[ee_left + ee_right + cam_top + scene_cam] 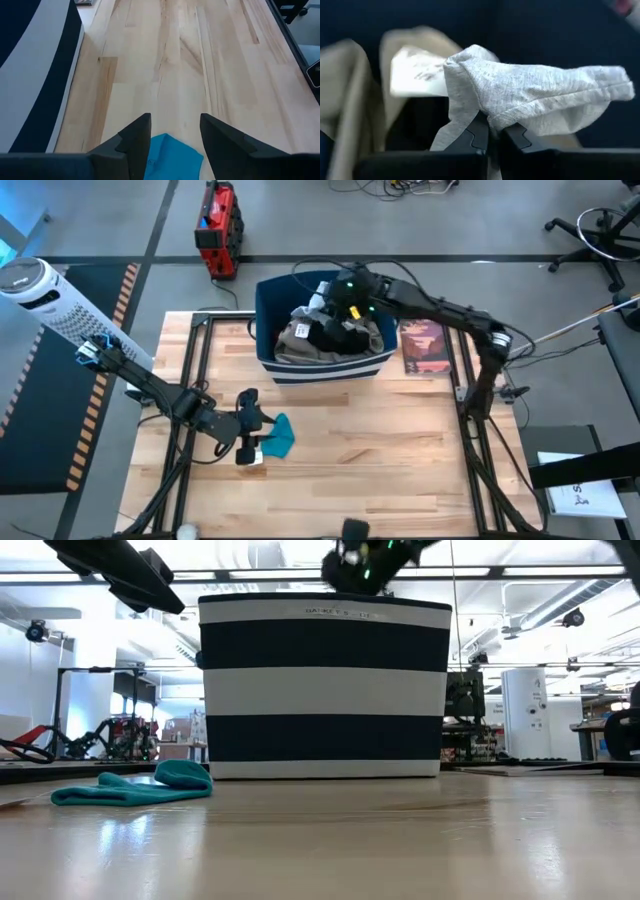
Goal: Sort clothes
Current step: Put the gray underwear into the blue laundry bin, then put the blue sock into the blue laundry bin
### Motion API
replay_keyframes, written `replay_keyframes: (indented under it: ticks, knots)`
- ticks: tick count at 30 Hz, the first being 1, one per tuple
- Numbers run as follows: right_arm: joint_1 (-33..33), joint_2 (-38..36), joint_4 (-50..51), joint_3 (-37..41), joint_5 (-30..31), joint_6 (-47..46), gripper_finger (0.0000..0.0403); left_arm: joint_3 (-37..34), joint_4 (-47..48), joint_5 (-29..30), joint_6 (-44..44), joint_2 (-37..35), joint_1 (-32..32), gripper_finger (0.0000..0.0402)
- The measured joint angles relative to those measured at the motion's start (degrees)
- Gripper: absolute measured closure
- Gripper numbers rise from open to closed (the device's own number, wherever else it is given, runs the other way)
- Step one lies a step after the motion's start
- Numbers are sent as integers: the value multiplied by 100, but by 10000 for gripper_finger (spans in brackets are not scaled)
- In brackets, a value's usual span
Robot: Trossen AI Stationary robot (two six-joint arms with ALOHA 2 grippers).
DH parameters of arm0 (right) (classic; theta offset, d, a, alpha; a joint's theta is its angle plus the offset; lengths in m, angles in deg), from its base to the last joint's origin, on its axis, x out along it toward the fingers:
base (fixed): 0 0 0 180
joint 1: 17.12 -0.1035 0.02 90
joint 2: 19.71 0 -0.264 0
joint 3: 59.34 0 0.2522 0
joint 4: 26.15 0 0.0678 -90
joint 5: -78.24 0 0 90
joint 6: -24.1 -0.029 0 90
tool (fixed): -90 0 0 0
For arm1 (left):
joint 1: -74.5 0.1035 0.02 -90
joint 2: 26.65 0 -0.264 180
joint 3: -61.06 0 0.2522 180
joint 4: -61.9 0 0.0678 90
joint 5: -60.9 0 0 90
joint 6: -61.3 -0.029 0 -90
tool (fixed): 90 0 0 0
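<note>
Over the navy striped bin (322, 366) at the table's twelve o'clock, the right gripper (492, 134) pinches a pale grey piece (530, 95) and should lift it straight up, clear of the khaki trousers (300, 340), while the left gripper (175, 131), partly open, hovers over the teal piece (280, 436) at seven o'clock.

The left gripper (262, 442) hangs low over the table's front left, fingers (134, 142) spread apart; the right gripper (492, 136) reaches far back, fingers pinched together.

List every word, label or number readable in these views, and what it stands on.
None can be read for certain.
Small print on the top white band of the navy-and-white striped fabric bin: too small.
Dark print on the white tag among the clothes in the bin: blurred.
Reddish-covered book: illegible.
</note>
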Motion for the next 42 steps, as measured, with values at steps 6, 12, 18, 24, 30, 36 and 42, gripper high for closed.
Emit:
replay_keyframes:
  ticks: [6, 12, 18, 24, 30, 36, 42]
  knots:
    - [137, 731, 244, 0, -183, 4, 403, 0, 28, -2, 14, -2, 0, 243]
    - [153, 1336, 434, 0, -183, 209, 403, 0, 64, -117, 73, -2, 0, 234]
    - [179, 1689, 441, -3, -185, 365, 403, 0, 80, -269, 122, -2, -2, 230]
    - [191, 1663, 484, 17, -158, 336, 400, -70, 104, -267, 166, -2, -1, 238]
    - [181, 1125, 634, 46, -4, 54, 360, -76, 157, -266, 159, -2, 0, 243]
    - [111, 240, 611, 46, 184, 50, 295, -76, 286, -262, 146, -4, -2, 224]
    - [-164, -772, 790, 42, 152, 86, 226, -79, 320, -295, 184, -4, 0, 186]
